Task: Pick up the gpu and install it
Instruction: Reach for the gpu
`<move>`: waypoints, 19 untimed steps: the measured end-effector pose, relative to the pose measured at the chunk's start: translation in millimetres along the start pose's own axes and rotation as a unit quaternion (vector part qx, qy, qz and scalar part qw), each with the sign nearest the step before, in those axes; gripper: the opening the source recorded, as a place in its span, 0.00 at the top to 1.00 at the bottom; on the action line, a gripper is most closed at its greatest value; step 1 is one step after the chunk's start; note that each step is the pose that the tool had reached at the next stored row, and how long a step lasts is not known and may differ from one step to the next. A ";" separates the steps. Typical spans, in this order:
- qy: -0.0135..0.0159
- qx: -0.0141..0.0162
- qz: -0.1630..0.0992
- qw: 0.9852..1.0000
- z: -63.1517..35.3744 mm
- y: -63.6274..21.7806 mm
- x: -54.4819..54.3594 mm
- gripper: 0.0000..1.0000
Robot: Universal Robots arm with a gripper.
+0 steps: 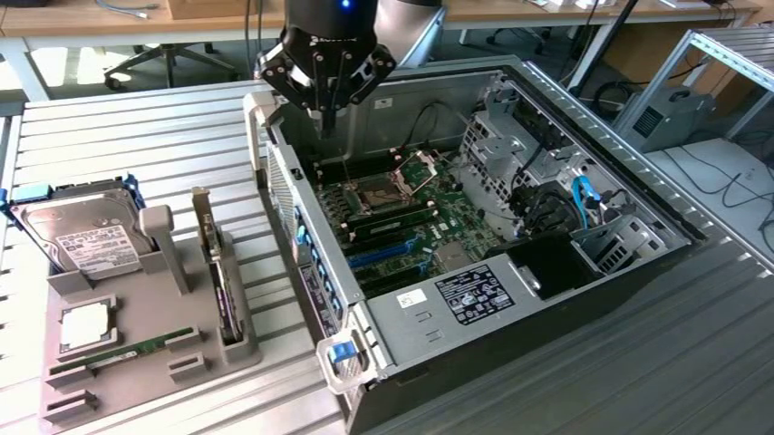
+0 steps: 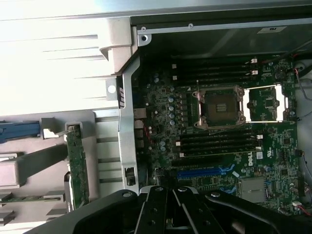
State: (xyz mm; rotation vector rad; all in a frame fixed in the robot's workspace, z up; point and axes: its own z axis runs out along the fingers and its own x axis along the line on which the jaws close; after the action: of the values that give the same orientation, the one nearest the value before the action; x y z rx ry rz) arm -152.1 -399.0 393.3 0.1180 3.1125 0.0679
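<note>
"gpu [image 1: 221, 281] on its stand, is it?"

"Yes. It stands on edge in a slot of the grey holder [image 1: 145, 362], which sits on the slatted metal table [image 1: 133, 136]. That puts it at the exterior view's left of the open computer case [image 1: 423, 313]. A pale metal strip shows at the card's far end. The wrist view catches its green board [image 2: 78, 165] edge-on, near the case's outer wall."

"And the gripper [image 1: 324, 118]?"

"Fingers pressed together, holding nothing. It hangs point-down over the case's far corner at the exterior view's left, above the motherboard [image 1: 405, 222] and well apart from the card. The wrist view looks past its black fingers [image 2: 157, 209] straight onto the board."

"What else shares the holder?"

"A silver hard drive [image 1: 79, 240] with a white label stands upright at the far end. A square processor chip [image 1: 87, 324] lies flat nearer the camera, and a narrow green memory stick [image 1: 121, 353] lies just beside it."

"Inside the case?"

"The processor socket [image 2: 219, 105] has its cover plate swung open, with dark memory slots on either side. Blue expansion slots [image 1: 387, 256] run across the board nearer the camera. Blue cables [image 1: 583, 204] hang by the drive cage at the exterior view's right."
</note>
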 end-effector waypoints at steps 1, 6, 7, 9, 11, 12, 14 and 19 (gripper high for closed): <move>0.000 0.000 0.000 1.000 0.0 0.0 0.3 0.89; 0.000 0.000 0.000 1.000 0.0 -0.1 1.5 0.89; 0.000 0.000 0.000 1.000 0.0 -0.2 1.7 0.89; 0.000 0.000 0.000 1.000 0.0 -0.2 2.1 0.89; 0.000 0.000 0.000 1.000 -0.1 -0.3 2.6 0.89; 0.000 0.000 0.000 1.000 -0.1 -0.3 2.8 0.89; 0.000 0.000 0.000 1.000 -0.1 -0.4 3.2 0.89; 0.000 0.000 0.000 1.000 -0.1 -0.5 4.3 0.89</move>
State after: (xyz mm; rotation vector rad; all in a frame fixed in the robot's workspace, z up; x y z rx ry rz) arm -156.4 -399.2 393.3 0.1179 3.1125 0.0689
